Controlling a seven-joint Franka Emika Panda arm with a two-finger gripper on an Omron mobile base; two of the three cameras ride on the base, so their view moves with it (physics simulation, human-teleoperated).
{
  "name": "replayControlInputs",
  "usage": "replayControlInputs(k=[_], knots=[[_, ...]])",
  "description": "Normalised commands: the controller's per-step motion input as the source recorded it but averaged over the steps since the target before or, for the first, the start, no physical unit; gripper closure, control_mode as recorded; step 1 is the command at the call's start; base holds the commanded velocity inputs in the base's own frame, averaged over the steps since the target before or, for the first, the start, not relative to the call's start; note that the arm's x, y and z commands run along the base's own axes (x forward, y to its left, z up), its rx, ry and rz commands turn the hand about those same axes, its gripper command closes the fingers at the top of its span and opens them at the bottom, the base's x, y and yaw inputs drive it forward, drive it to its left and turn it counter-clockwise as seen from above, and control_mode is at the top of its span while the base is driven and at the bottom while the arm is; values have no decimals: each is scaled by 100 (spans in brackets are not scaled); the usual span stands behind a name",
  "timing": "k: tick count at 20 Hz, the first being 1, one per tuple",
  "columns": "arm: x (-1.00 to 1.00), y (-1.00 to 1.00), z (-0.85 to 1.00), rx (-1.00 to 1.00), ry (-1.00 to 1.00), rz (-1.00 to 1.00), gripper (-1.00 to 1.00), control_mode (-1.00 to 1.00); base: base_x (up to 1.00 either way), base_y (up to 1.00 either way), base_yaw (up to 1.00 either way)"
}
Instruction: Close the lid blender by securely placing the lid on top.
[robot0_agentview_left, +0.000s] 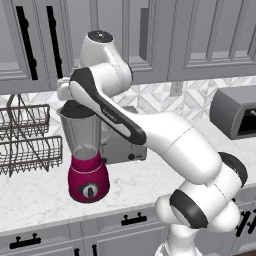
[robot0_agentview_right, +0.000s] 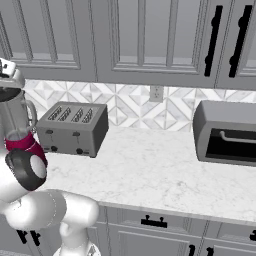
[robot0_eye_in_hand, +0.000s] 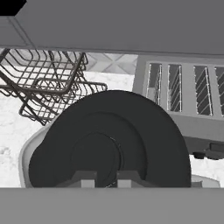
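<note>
The blender (robot0_agentview_left: 87, 150) stands on the counter, a clear greyish jar on a magenta base with a round dial; it also shows at the left edge as blender (robot0_agentview_right: 17, 135). The black round lid (robot0_agentview_left: 75, 107) lies flat across the jar's rim. In the hand view the lid (robot0_eye_in_hand: 109, 131) is very close, with the jar's pale rim (robot0_eye_in_hand: 26, 153) showing around its left side. My gripper (robot0_eye_in_hand: 106, 178) hovers right over the lid's centre, pointing down. Its two tips stand apart with a clear gap between them, and I see nothing gripped in it.
A grey slotted toaster (robot0_agentview_left: 122, 145) (robot0_agentview_right: 72, 127) (robot0_eye_in_hand: 183, 87) sits just behind and right of the blender. A wire dish rack (robot0_agentview_left: 27, 135) (robot0_eye_in_hand: 48, 83) stands to its left. A dark toaster oven (robot0_agentview_right: 225, 132) is at the far right. Wall cabinets hang low above.
</note>
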Motion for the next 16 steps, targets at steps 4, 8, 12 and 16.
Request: replayControlInputs(k=[4, 8, 12, 16], knots=[[0, 4, -1, 2, -8, 10, 100, -100, 0, 0, 0], [0, 11, 0, 2, -2, 6, 100, -100, 0, 0, 0], [1, 9, 2, 4, 0, 3, 100, -100, 0, 0, 0], [8, 1, 1, 6, 0, 2, 100, -100, 0, 0, 0]])
